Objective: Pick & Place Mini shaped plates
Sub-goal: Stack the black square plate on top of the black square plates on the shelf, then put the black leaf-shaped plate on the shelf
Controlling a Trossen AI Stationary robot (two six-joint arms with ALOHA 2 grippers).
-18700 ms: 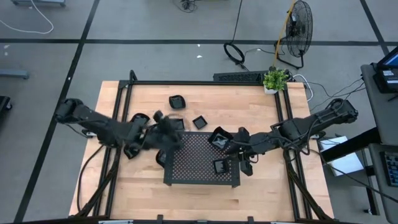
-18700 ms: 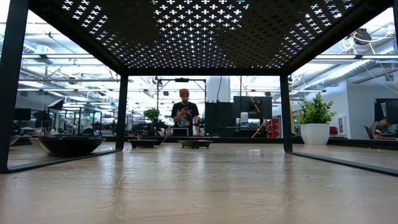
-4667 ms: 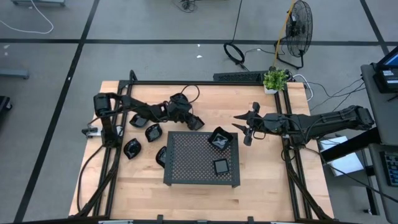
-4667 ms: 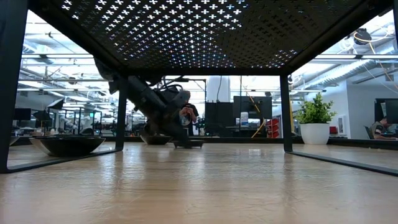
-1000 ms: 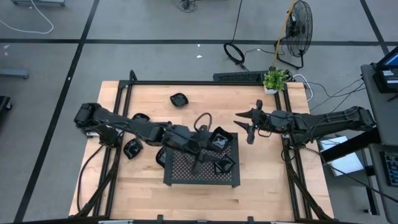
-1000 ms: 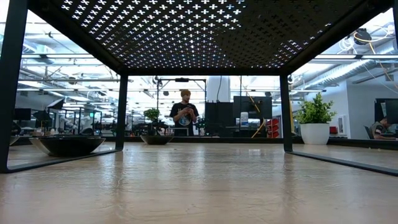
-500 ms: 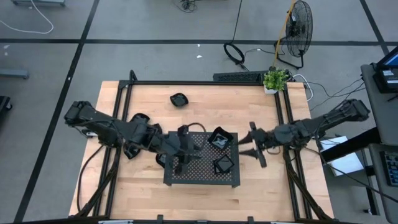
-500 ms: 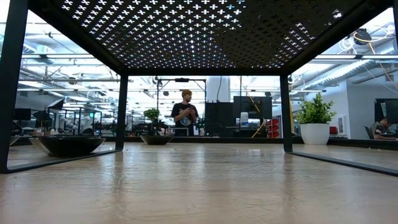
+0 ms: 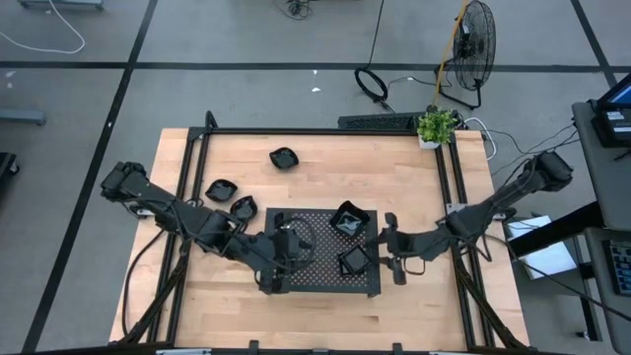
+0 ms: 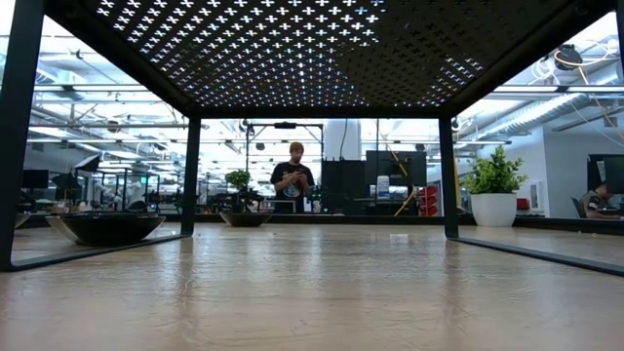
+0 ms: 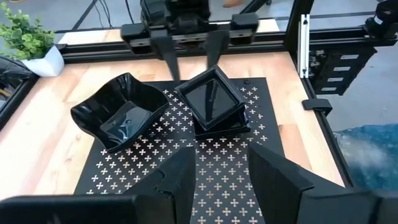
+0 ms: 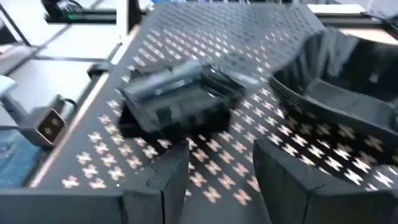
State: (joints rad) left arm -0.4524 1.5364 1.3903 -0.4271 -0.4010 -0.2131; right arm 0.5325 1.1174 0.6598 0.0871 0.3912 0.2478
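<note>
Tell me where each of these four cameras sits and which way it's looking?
High view: overhead, straight down; both arms, tray.
Low view: tabletop height, under the tray, facing a person; no arm shows.
Left wrist view: left gripper open, facing the stacked square plates and right gripper.
Right wrist view: right gripper open, facing those plates.
Shared: both wrist views see the stack.

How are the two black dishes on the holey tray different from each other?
The wavy dish is a single deep bowl with curled, pointed corners, while the square dishes have flat straight rims and sit as a stack of two. The wavy dish lies nearer the tray's far corner by the plant; the square dishes sit tilted on each other. Both are glossy black and rest on the tray.
</note>
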